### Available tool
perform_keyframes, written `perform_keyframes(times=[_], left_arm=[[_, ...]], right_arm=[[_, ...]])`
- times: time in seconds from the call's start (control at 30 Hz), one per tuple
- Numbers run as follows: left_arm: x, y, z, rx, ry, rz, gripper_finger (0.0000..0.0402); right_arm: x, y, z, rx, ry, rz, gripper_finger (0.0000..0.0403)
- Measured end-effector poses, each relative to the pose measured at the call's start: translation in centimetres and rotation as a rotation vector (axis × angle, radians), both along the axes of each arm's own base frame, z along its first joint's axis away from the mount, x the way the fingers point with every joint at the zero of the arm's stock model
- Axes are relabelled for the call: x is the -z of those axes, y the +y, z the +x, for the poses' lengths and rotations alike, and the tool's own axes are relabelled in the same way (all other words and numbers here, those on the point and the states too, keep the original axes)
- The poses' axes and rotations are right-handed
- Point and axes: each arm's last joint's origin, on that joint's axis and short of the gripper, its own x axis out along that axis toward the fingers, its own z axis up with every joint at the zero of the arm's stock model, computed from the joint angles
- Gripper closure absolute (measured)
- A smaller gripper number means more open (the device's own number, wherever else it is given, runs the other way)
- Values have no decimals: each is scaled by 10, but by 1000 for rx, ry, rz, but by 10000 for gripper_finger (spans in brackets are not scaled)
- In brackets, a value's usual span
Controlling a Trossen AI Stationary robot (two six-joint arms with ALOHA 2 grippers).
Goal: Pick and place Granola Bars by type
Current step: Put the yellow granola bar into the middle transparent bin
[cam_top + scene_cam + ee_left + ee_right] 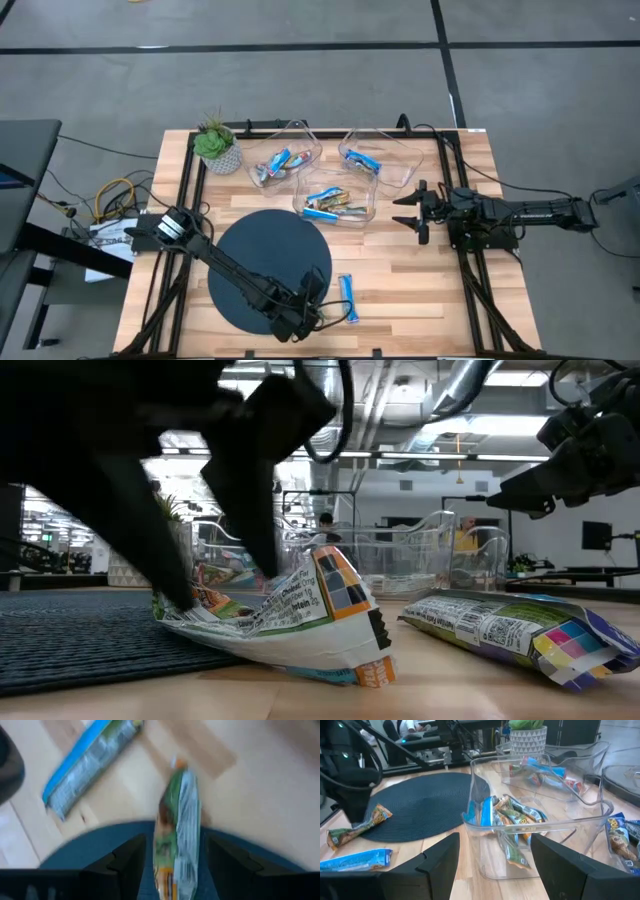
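A green, silver and orange granola bar (179, 820) stands on its long edge at the near rim of the round dark mat (262, 262), between the fingers of my left gripper (176, 862), which is open around it. In the low view the bar (300, 610) shows its printed face. A blue granola bar (347, 298) lies flat on the wood just right of it (87, 762). Other bars lie in the three clear bins. My right gripper (408, 212) hovers open to the right of the bins, touching nothing. My left gripper has the green granola bar between its two fingers (131, 865), which come from above, one on each side of it. They are at the part over the mat (175, 870). The bar's orange end (372, 670) rests on the wood.
Three clear bins stand at the far middle: one (290, 135) with blue and red bars, one (400, 155) with a blue bar, one (368, 205) with green and orange bars (512, 822). A potted plant (216, 146) stands far left. Black frame rails run along both table sides.
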Motion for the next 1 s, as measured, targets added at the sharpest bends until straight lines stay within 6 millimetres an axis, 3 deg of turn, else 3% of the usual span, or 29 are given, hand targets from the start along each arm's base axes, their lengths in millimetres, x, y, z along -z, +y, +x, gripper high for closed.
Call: perform_keyframes(times=[0.67, 0.8, 1.0], left_arm=[[17, 17, 14, 0, 50, -15, 213], [17, 17, 14, 5, 61, -31, 238], [25, 15, 18, 22, 67, -75, 311]], right_arm=[[1, 0, 1, 0, 15, 1, 163], [1, 0, 1, 0, 15, 1, 163], [1, 0, 1, 0, 15, 1, 163]])
